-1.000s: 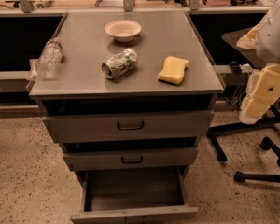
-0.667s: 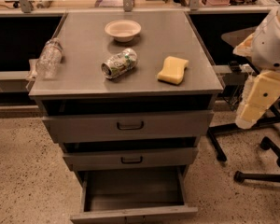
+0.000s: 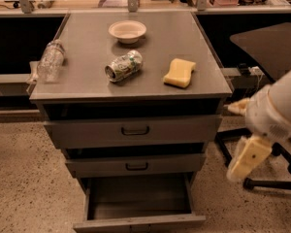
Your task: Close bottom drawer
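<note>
Grey cabinet [image 3: 48,130], three drawers, stands centre on a speckled floor. Its worktop [image 3: 87,86] carries loose items.

Bottom drawer [image 3: 138,200]: lowest of the three, pulled well out toward the camera and apparently empty inside. Its shallow front panel sits at the lower edge of the view, and the handle is barely visible there. The middle drawer [image 3: 136,165] and top drawer [image 3: 133,130] look nearly shut, each with a dark gap above it.

Robot arm [image 3: 276,110]: white, to the right of the cabinet, clear of it, about level with the two upper drawers.

Pincer [image 3: 242,161]: the cream end part hangs down and left from the arm, beside the cabinet's right side and well apart from the bottom drawer's front. Apart or together: fully apart. It is clamped on nothing.

Step in hand (judgement): approach, with no contact yet and the task barely begun. To do it well:
- bring the pincer lower and round in front of the panel, not in from the side
- meet the panel near its middle, close to the handle, so the drawer runs straight and does not jam
- push level and steadily toward the cabinet until the front is flush
- keep clear of the chair base [image 3: 271,181] on the right.

On the worktop: plastic bottle [image 3: 51,60] lying at the left edge, sponge [image 3: 180,73], dented can [image 3: 123,66] on its side, bowl [image 3: 127,31]. A hard slam could roll the can or bottle, so finish gently.
</note>
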You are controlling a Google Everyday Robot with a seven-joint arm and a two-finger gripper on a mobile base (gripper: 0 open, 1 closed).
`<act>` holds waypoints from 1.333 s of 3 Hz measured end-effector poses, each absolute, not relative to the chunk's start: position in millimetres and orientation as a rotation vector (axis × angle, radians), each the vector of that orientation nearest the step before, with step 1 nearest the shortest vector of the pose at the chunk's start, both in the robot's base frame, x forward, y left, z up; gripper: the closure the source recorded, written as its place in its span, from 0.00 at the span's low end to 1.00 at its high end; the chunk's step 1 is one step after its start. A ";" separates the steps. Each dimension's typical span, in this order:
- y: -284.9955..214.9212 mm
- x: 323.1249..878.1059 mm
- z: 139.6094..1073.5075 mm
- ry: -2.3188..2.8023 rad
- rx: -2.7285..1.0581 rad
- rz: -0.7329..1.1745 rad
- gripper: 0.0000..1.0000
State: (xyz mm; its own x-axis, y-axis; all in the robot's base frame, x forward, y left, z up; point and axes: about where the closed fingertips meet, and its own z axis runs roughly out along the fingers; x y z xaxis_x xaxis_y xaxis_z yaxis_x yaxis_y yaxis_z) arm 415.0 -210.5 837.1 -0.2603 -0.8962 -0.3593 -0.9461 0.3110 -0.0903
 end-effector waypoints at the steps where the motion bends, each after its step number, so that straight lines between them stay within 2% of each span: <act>1: -217.4 393.4 777.9 2.307 -1.657 0.219 0.00; 2: -216.9 389.2 774.0 2.313 -1.664 0.225 0.00; 3: -201.8 396.1 750.6 2.236 -1.680 0.316 0.00; 4: -172.6 406.8 683.4 2.117 -1.723 0.413 0.00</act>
State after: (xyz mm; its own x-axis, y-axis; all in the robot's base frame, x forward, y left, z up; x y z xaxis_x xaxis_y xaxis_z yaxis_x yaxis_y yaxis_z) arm 406.8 -172.6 683.4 -0.1769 -0.8673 -0.4654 -0.9786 0.2055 -0.0110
